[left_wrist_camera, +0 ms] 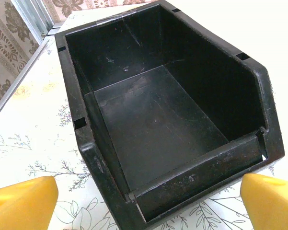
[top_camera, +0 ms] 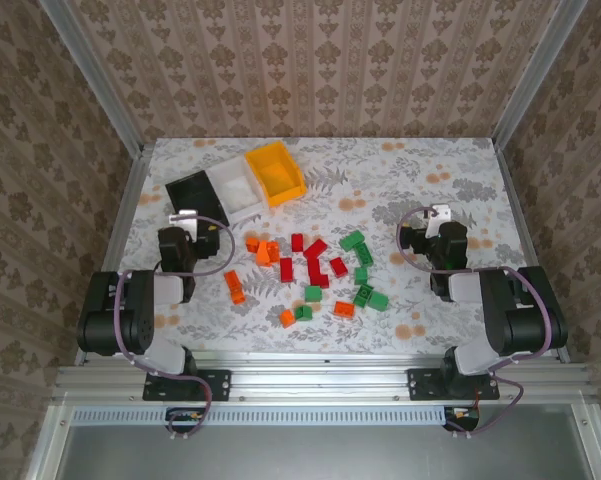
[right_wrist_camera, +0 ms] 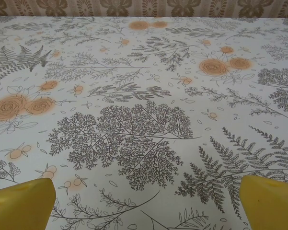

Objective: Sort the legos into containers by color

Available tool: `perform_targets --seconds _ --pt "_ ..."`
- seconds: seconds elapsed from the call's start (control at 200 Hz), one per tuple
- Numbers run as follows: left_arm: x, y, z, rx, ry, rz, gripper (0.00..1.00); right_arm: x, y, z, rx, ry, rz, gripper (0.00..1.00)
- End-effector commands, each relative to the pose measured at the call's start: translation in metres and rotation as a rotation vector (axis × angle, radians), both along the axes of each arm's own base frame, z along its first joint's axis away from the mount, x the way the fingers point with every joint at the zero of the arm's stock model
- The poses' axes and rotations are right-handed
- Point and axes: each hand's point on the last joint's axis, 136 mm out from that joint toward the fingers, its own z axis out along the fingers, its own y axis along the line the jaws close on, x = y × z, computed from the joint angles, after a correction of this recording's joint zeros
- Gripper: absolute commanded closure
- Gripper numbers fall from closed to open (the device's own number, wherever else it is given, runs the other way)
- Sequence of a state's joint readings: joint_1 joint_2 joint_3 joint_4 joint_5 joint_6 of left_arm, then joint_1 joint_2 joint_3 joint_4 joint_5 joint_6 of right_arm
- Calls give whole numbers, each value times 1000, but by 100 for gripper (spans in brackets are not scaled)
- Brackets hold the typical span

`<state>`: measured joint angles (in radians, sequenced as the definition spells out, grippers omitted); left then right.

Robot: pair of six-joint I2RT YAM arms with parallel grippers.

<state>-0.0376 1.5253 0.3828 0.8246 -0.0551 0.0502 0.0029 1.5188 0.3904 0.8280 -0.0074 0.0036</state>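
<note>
Yellow-tipped, gaping wide, holding nothing; pointing left gripper (left_wrist_camera: pixel 146 206) at the black bin's (left_wrist_camera: pixel 153 120) low front, right gripper (right_wrist_camera: pixel 144 203) at flowered table (right_wrist_camera: pixel 134 96); crouching, 2 arms (top_camera: pixel 130 310) folded.

Bright, even light, shadows faint and soft. In the left wrist view the surface (left_wrist_camera: pixel 230 19) blows out white toward 1 o'clock; the yellow fingers (left_wrist_camera: pixel 19 203) at 7 and 5 o'clock blur.

Fern-and-rose patterned tablecloth (top_camera: pixel 420 170), damask-papered walls (top_camera: pixel 320 60), aluminium frame rail (top_camera: pixel 320 380) along the near edge.
</note>
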Motion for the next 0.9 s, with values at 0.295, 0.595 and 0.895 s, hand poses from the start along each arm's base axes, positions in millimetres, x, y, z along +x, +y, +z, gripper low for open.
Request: perform_targets --seconds 0.295,0.595,0.895 --pt "8 -2 12 11 -46 -14 0 7 0 9 14 -34 -10 0" --pt "9 -1 11 -4 -40 -19 0 8 0 9 16 -34 -9 0" --pt "9 0 12 -14 -40 -21 0 7 -1 9 19 -33 -10 0"
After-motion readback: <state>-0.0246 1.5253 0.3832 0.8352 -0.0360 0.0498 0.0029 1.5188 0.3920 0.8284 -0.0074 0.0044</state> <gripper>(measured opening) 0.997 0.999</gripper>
